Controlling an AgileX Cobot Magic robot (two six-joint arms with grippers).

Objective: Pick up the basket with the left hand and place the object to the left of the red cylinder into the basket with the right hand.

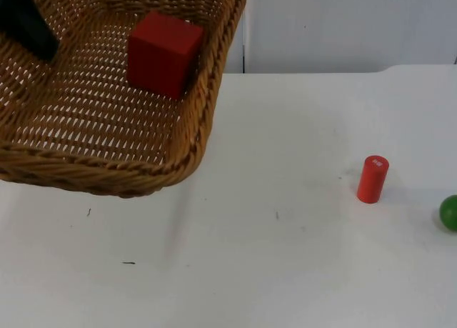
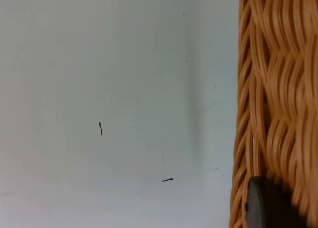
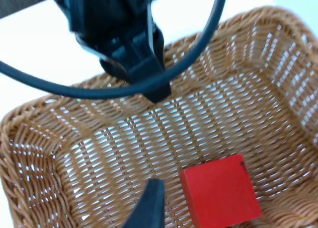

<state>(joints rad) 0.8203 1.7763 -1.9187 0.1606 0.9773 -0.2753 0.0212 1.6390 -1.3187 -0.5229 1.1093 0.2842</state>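
The left end effector [image 1: 36, 38] is clamped on the basket [image 1: 107, 174] rim, holding it off the counter [image 1: 285, 256] so the red cube [image 1: 164, 53] stays inside, while the right end effector [image 3: 149, 208], fingers unreadable, hovers clear of that cube.

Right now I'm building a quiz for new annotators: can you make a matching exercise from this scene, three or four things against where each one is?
Things:
1. red cube
2. red cylinder
3. green ball
4. wicker basket

Places:
A. at the table's right edge, beside the cylinder
B. held up by the left gripper at its rim
C. lying inside the basket
D. standing upright on the white table

Pairs: 1-C, 2-D, 3-A, 4-B
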